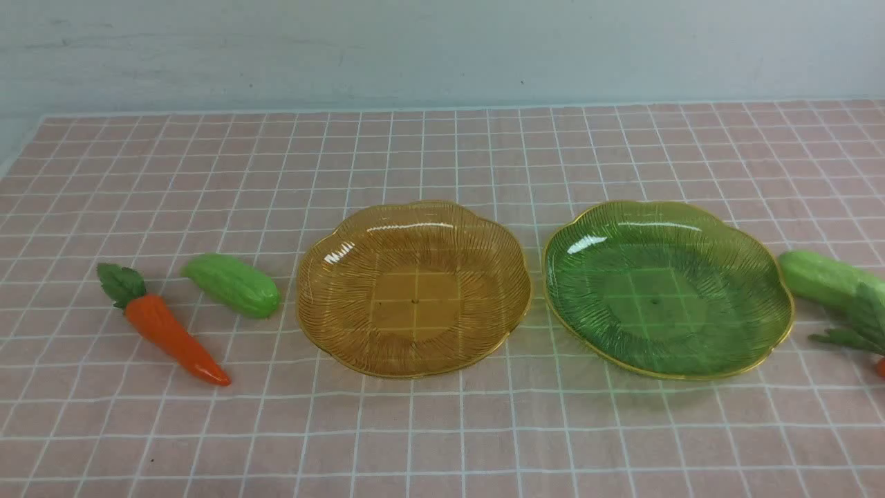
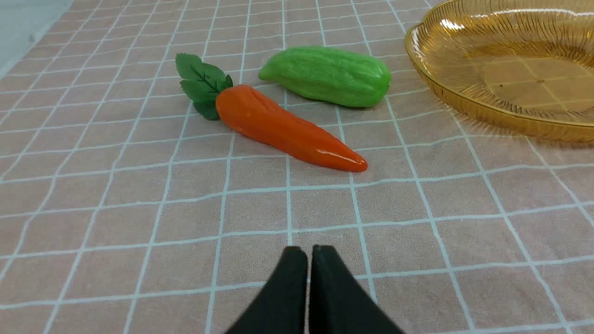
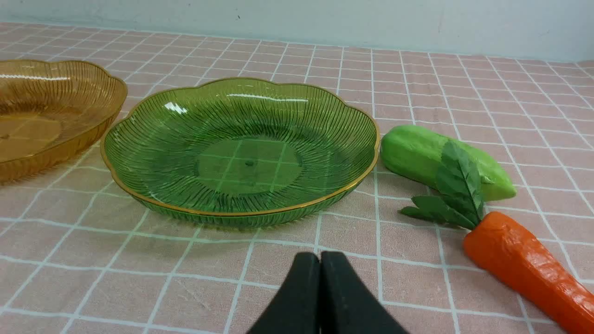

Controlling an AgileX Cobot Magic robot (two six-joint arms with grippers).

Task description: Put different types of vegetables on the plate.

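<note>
My left gripper (image 2: 308, 250) has its two black fingers pressed together with nothing between them. It sits low over the cloth. A little way in front of it lies a shiny orange plastic carrot with green leaves (image 2: 283, 127). Just past that is a stubby light-green bumpy plastic gourd (image 2: 327, 75), close by but not touching. Beside them sits a see-through amber plastic plate with a wavy gold rim (image 2: 487, 116).

My right gripper (image 3: 320, 257) is pressed together too, and holds nothing. In front of it sits a see-through green plastic plate with a wavy gold rim (image 3: 241, 211), next to the amber one. On its outer side lies a second light-green plastic gourd (image 3: 417, 155), just beside the rim. A second orange plastic carrot (image 3: 524, 264) lies next to it, with its leaves across that gourd.

All four vegetables lie on the pink cloth with white grid lines (image 1: 442, 429), which covers the table and is a bit wrinkled. Behind the table stands a plain pale blue-grey wall (image 1: 442, 48).
</note>
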